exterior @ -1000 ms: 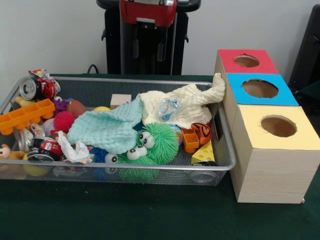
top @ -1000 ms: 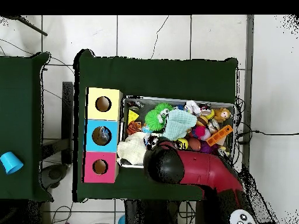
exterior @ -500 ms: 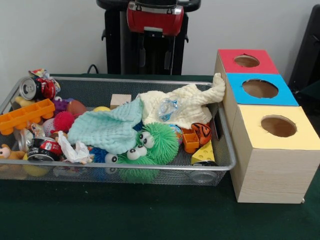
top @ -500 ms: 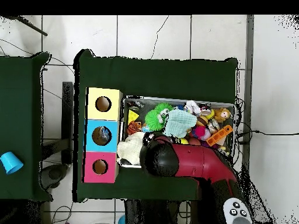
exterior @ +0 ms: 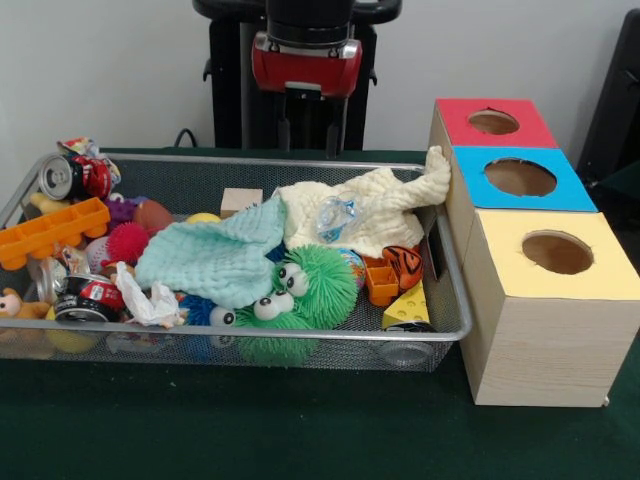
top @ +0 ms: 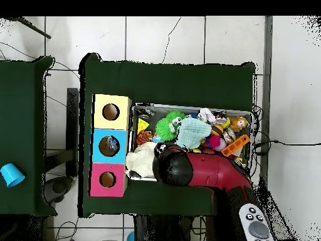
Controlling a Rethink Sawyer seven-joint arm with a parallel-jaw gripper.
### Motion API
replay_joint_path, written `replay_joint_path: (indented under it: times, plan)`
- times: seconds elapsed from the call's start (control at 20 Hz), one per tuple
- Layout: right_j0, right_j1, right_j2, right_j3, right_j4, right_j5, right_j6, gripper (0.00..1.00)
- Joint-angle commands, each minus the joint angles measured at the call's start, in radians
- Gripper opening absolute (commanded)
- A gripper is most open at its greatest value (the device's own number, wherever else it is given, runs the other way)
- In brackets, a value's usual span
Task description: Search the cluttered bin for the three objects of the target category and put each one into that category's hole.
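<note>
While nothing is yet in my grasp, I judge the step in hand to be the search: an item already lies in the blue box's hole and I have not picked the next. My gripper (exterior: 306, 130) hangs above the far edge of the wire bin (exterior: 250, 343), near its middle, and its two fingers (exterior: 286, 128) point straight down with a gap between them, parted and empty. From above, my arm (top: 210, 176) lies across the bin's robot-side edge and hides what sits under it. The target category is not stated to me, so I cannot say which items count. Inside the bin, a cream cloth (exterior: 375, 205) is draped against the end toward the boxes, a mint cloth (exterior: 215, 255) covers the middle, a green fuzzy toy (exterior: 300, 285) lies at the front edge, and an orange tray (exterior: 50, 232) and a can (exterior: 60, 177) sit at the opposite end. The red box (exterior: 493, 122), blue box (exterior: 520, 178) and yellow box (exterior: 557, 253) stand in a row just beside the bin. Next, in my judgement, I must descend into the bin and shift a cloth or take a clear item.
</note>
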Motion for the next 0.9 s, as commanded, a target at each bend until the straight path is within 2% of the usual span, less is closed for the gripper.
replay_joint_path:
  times: [0.05,0.9]
  plan:
    - [-0.025,0.080,-0.003,-0.045,-0.027,-0.063,0.084,1.00]
    - [0.057,0.094,-0.046,-0.094,0.012,-0.026,0.132,1.00]
